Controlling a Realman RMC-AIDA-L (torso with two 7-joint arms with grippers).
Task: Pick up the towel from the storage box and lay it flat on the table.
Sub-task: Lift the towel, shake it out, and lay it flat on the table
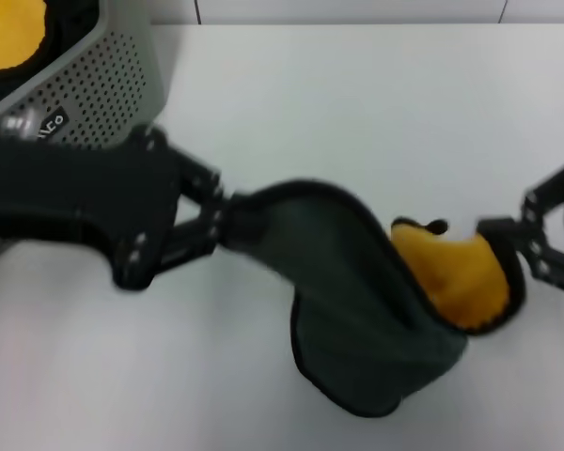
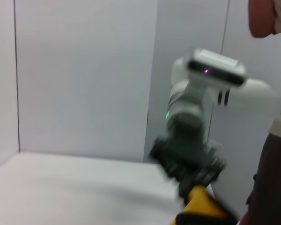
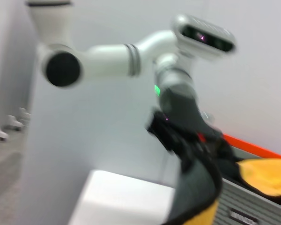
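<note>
Now two tools, left tool [image 1: 227, 218] and right tool [image 1: 493, 228], each grasp one towel [image 1: 357, 291] above the counter [image 1: 357, 103]; one storage box [image 1: 94, 85] sits at its far-left corner.

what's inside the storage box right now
The storage box at the table's far left corner holds a yellow cloth with dark edging. Anything beneath that cloth is covered; much of the box lies out of view.
</note>
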